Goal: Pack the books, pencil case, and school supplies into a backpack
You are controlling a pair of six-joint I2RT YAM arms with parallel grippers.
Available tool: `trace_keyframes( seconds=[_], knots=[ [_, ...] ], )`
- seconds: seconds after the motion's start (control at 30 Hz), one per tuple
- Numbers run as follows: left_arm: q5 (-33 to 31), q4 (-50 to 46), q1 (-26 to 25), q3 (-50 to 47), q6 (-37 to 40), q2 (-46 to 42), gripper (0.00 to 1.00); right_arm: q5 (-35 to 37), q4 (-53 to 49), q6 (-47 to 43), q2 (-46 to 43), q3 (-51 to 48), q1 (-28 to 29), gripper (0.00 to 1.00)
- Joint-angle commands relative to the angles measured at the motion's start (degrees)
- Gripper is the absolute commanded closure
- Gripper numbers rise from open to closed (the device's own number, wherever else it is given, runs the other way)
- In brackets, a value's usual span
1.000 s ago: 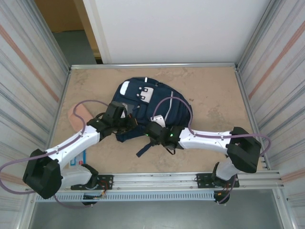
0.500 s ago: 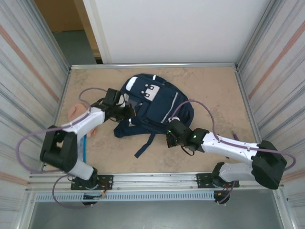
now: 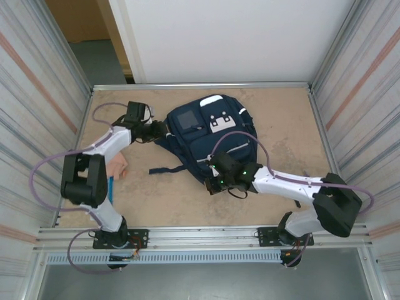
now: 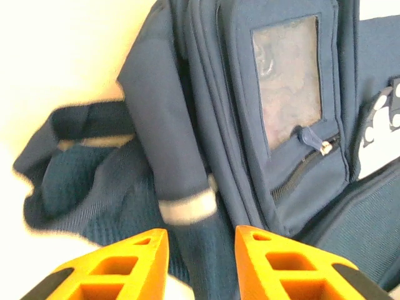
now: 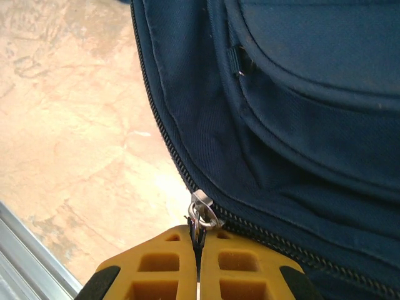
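At the backpack's (image 3: 209,134) near edge the right pincer (image 5: 199,234) pinches the zipper pull (image 5: 203,209): drag along the teeth, while the spread left pincer (image 4: 201,234) should clamp the backpack's left side.

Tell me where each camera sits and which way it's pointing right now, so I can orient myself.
Top external: above and behind the arms, looking down at the table and backpack; both arms, left gripper and right gripper show.
Left wrist: on the left wrist, facing the backpack's window pocket; its orange fingers show, apart.
Right wrist: on the right wrist, facing the backpack's edge; its fingers pinch the zipper pull.
Shared: all three see the backpack.
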Motion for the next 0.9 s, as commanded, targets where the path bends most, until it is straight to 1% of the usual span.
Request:
trace_keyframes(
  seconds=[0.0, 0.07, 0.13, 0.17, 0.2, 0.33, 0.4, 0.57, 0.63, 0.67, 0.7, 0.73, 0.77, 0.8, 0.83, 0.87],
  knots=[
    [0.87, -0.3, -1.57, -7.61, -5.29, -9.98, 0.64, -5.15, 2.73, -1.35, 2.84, 3.76, 0.96, 1.0],
    [1.52, 0.32, -4.36, -12.9, -8.19, -14.65, 0.62, -7.6, 4.52, -1.08, 4.62, 4.35, 0.96, 1.0],
    [0.12, 0.46, -8.41, -16.52, -10.06, -18.15, 0.6, -9.73, 5.8, -1.12, 6.58, 5.03, 1.06, 1.0],
    [-0.54, 0.28, -10.2, -17.86, -10.74, -19.54, 0.58, -10.67, 6.16, -1.27, 7.3, 5.43, 1.11, 1.0],
    [-0.69, 0.04, -11.25, -19.22, -11.42, -20.76, 0.57, -11.29, 6.49, -1.37, 7.65, 5.79, 1.2, 1.0],
    [-0.85, 1.34, -11.87, -24.66, -14.87, -25.0, 0.54, -12.47, 7.53, -1.89, 8.56, 6.89, 2.72, 1.0],
    [-1.0, 2.63, -12.81, -25.94, -16.18, -25.51, 0.53, -12.48, 8.19, -2.14, 8.89, 7.14, 3.49, 1.0],
    [0.95, 4.0, -14.57, -25.49, -16.79, -22.33, 0.52, -13.68, 9.45, -1.07, 11.07, 8.97, 5.64, 1.0],
    [0.26, 5.46, -15.66, -25.51, -17.32, -21.06, 0.37, -13.89, 9.58, -1.08, 11.86, 9.92, 6.95, 1.0],
    [0.34, 6.06, -15.9, -25.21, -17.37, -20.17, 0.37, -13.54, 9.02, -1.2, 12.31, 10.55, 7.33, 1.0],
    [0.66, 6.15, -16.08, -24.94, -17.34, -19.61, 0.38, -13.19, 8.67, -1.02, 12.47, 10.81, 7.46, 1.0],
    [0.93, 5.94, -16.16, -24.82, -16.97, -18.77, 0.41, -12.68, 8.37, -0.72, 12.47, 10.83, 7.34, 1.0],
    [0.98, 5.68, -16.2, -25.16, -15.91, -18.19, 0.48, -12.0, 7.87, -0.29, 12.28, 10.73, 7.2, 1.0],
    [0.5, 5.06, -15.93, -25.45, -15.07, -17.78, 0.59, -11.63, 7.14, 0.02, 12.02, 10.7, 6.99, 1.0],
    [0.16, 4.61, -15.13, -25.96, -13.96, -17.45, 0.77, -11.45, 5.74, 0.18, 11.58, 10.89, 6.62, 1.0],
    [0.5, 4.71, -13.74, -26.56, -12.88, -17.16, 0.9, -10.85, 3.75, 0.14, 11.06, 10.96, 6.41, 1.0]
  ],
)
